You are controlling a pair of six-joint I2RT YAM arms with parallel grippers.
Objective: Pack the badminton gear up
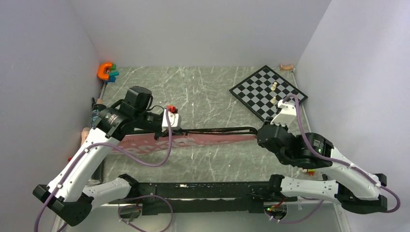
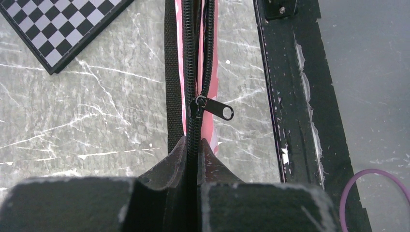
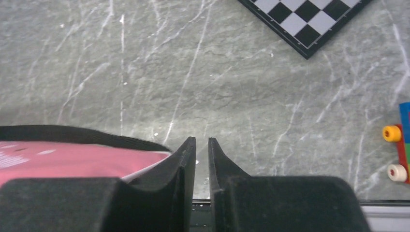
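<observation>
Nearest the lens in the left wrist view, the left hand (image 2: 197, 150) is pinched shut on the top seam of the pink racket bag (image 2: 207, 126), its dark fingers (image 2: 169, 164) closing on the zip line from both sides. Just beyond them sits the zip slider (image 2: 197, 104), with its pull tab (image 2: 222, 111) flopped to one side. Between fingers and slider the teeth are meshed; past the slider the two rows part and the bag gapes. The black strap (image 2: 173, 72) runs alongside, and farther out lie the marbled counter (image 2: 72, 121) and a corner of the chessboard (image 2: 63, 29).

The right hand (image 3: 202, 145) is parted by only a narrow slit and holds nothing; it hovers over bare counter just off the bag's tapered end, with pink cloth and strap to one side of it.

From above, the bag lies across the middle of the counter with its long axis running left to right; the broad end is under the left arm and the narrow end points at the right hand. It seems propped on edge, zip uppermost. No rackets or shuttlecocks show, so whether they are inside I cannot tell.

The step in hand looks like zipping up. Next, the right hand would need to reach along the seam, nip the small tab, and draw the slider toward the narrow end; the left hand would need to anchor the seam so the cloth does not bunch. The tab is small and lies loose, so the pinch could easily miss.
</observation>
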